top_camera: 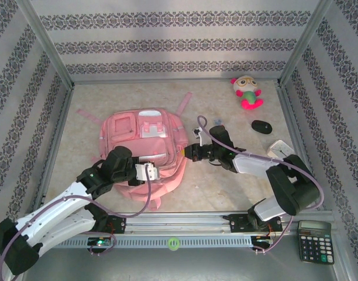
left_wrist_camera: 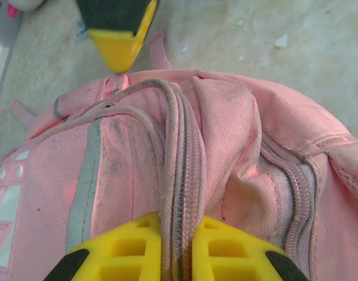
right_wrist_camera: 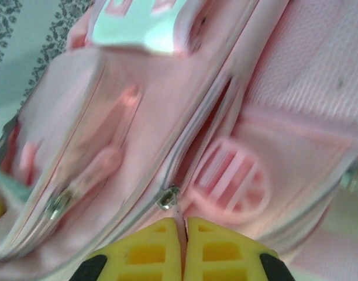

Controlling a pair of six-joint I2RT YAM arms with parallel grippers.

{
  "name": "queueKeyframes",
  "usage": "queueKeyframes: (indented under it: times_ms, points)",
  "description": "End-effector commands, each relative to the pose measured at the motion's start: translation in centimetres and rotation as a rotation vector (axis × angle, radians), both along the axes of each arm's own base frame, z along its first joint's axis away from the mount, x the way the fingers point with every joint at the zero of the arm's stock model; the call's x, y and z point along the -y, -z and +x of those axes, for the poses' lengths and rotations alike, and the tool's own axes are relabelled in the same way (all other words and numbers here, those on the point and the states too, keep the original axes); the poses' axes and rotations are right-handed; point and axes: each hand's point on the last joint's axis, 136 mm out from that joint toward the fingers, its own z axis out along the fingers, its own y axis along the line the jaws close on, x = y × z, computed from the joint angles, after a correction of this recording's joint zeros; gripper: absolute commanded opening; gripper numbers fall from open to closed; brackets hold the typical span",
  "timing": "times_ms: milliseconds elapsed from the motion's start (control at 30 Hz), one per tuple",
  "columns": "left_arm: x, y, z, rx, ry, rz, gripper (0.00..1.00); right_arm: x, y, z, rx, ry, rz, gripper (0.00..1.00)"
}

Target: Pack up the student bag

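Mid-table: student bag (top_camera: pixel 132 133) lies flat. Left gripper (left_wrist_camera: pixel 178 249) clamps its zip seam (left_wrist_camera: pixel 179 170); right gripper (right_wrist_camera: pixel 183 249) pinched, apparently on the zip pull (right_wrist_camera: pixel 169 199). Step: opening bag. Next: drag pull along seam.

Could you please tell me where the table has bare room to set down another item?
Free: the far strip between the bag and back wall; the near patch between bag and right arm. Crowded: the right side, with toy, mouse and white item.
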Motion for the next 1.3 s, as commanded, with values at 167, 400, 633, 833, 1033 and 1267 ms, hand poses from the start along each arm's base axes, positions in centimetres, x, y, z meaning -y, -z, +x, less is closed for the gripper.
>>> queueKeyframes:
  times_ms: [167, 400, 633, 833, 1033, 1267]
  points:
    - [1.7, -3.2, -3.9, 0.013, 0.216, -0.137, 0.04, 1.4, -0.7, 10.3, 0.062, 0.318, -0.019, 0.0]
    - [1.3, -1.1, -2.7, 0.02, 0.174, -0.076, 0.03, 3.4, -1.1, 12.3, 0.114, 0.418, -0.057, 0.0]
    - [0.7, -2.1, -1.3, -0.033, -0.006, -0.162, 0.8, 2.3, -1.3, 6.7, 0.072, 0.246, -0.091, 0.33]
    - [0.2, -3.2, 0.1, -0.151, -0.186, -0.206, 0.82, 2.9, 0.0, 0.7, -0.045, 0.301, -0.154, 0.49]
    - [-4.3, -2.4, 5.7, -0.088, -0.657, -0.18, 0.86, -0.7, 1.0, -4.6, -0.186, 0.256, -0.147, 0.49]
    - [-8.7, -1.4, 7.8, -0.198, -1.16, -0.329, 0.84, -4.0, 3.5, -7.3, -0.289, 0.235, -0.192, 0.35]
